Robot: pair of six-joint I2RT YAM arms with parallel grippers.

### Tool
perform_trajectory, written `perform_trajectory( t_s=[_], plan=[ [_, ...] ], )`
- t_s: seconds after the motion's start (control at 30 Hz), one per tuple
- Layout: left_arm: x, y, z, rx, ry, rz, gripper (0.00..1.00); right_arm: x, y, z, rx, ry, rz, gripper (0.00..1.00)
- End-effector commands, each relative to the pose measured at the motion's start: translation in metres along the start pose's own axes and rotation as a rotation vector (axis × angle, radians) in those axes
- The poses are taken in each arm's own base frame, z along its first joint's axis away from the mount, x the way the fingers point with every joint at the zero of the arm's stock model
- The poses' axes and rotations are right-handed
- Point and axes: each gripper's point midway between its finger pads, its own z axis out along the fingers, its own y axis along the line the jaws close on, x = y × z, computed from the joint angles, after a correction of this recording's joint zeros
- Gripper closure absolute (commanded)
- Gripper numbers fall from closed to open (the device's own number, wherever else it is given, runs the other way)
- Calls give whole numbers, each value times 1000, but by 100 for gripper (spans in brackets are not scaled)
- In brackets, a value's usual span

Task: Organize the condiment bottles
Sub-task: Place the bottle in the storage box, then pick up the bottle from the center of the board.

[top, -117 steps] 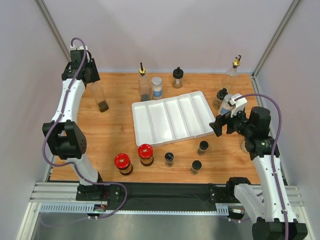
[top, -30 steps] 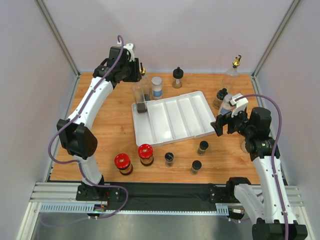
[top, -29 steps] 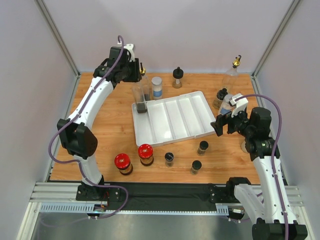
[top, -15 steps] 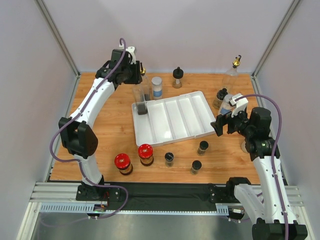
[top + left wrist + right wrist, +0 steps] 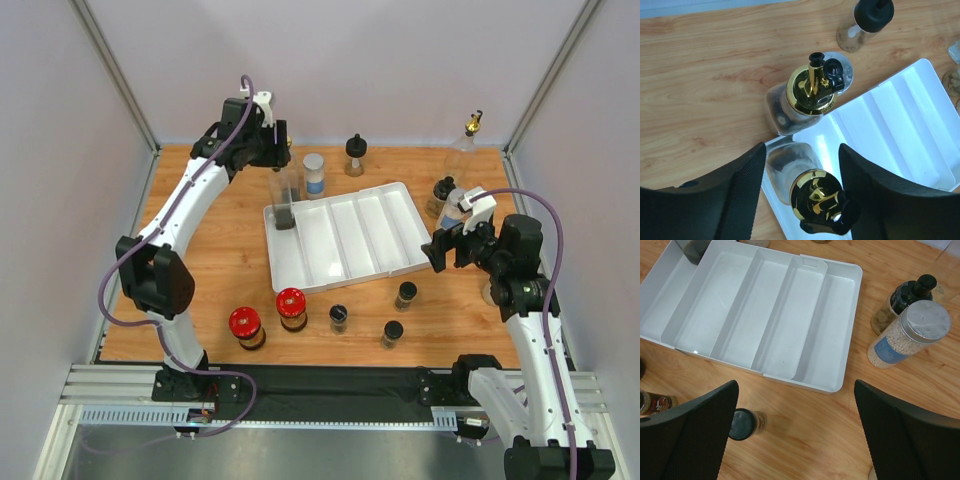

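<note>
Straddling the gold-spouted bottle (image 5: 812, 197) in the white tray (image 5: 900, 120), your left tool (image 5: 802, 150) is partly open; your right tool (image 5: 796, 385) gapes empty.

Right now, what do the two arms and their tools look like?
The left arm and right arm have white tubular links joined by bulky black joints. A purple cable runs along each. The left tool and right tool each have two broad matte-black fingers; the right's look finely textured.
</note>
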Motion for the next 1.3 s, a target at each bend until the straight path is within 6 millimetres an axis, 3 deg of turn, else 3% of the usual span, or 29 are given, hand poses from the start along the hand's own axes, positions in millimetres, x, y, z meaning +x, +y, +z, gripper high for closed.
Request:
perform_trajectory(
  t_s=[0.0, 0.2, 0.53, 0.57, 0.63, 0.67, 1.03, 1.27],
  plan=[
    [-27, -12, -25, 36, -91, 35, 30, -1, -3, 2, 11, -10, -25, 0],
    [-38, -14, -40, 35, -125, 50, 23, -1, -3, 2, 11, -10, -27, 0],
    [-79, -26, -69, 55, -177, 65, 18, -2, -3, 2, 12, -13, -28, 0],
    [-71, -24, -62, 48, -139, 61, 18, -2, -3, 1, 12, -14, -29, 0],
    [-81, -26, -65, 47, -149, 61, 17, -2, -3, 1, 12, -14, -30, 0],
    [-73, -23, -57, 37, -110, 58, 17, -1, -3, 2, 11, -11, -29, 0],
    [-75, -21, -31, 38, -85, 75, 19, -1, -3, 2, 9, -9, -30, 0],
    [-64, -17, -7, 31, -49, 88, 21, 0, -4, 3, 13, -5, -30, 0]
  ],
)
